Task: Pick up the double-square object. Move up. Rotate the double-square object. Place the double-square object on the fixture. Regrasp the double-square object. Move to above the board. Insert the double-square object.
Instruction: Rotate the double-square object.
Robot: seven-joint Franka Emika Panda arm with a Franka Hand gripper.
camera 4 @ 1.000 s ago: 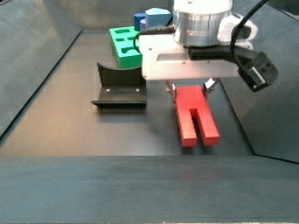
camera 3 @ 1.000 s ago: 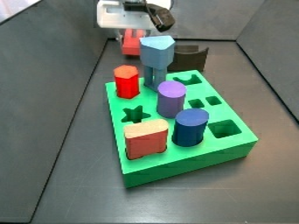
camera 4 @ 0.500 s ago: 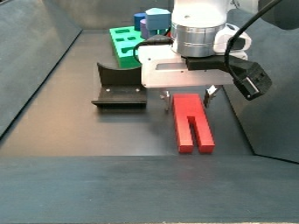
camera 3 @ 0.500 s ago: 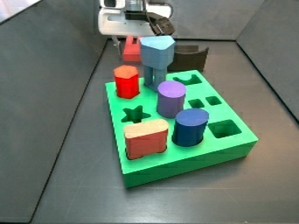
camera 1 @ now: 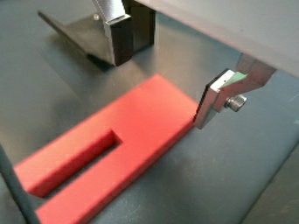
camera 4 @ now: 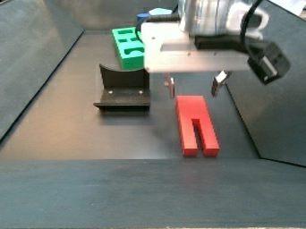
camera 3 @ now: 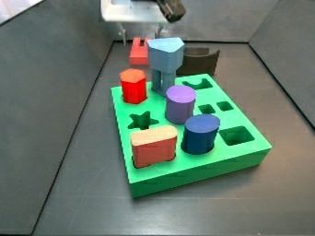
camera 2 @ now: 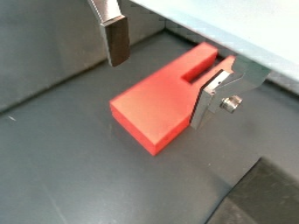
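Observation:
The double-square object [camera 4: 198,127] is a long red prism with a long slot in one end, lying flat on the dark floor; it also shows behind the board in a side view [camera 3: 139,48]. My gripper [camera 4: 194,89] hangs open above the prism's far end, touching nothing. In both wrist views the prism [camera 1: 105,144] [camera 2: 163,96] lies below the spread fingers [camera 1: 216,101] [camera 2: 114,39], clear of them. The fixture [camera 4: 120,89] [camera 3: 204,60] stands beside the prism, between it and the green board [camera 3: 240,157] [camera 4: 123,46].
Several pegs stand in the board: a red hexagonal peg [camera 3: 133,85], a grey-blue pentagonal peg [camera 3: 167,57], a purple cylinder [camera 3: 181,103], a dark blue cylinder [camera 3: 201,135] and a salmon block [camera 3: 154,147]. Dark sloping walls [camera 4: 42,80] enclose the floor.
My gripper has let go of the prism and risen straight up, opening wide. The red prism has been lowered onto the floor.

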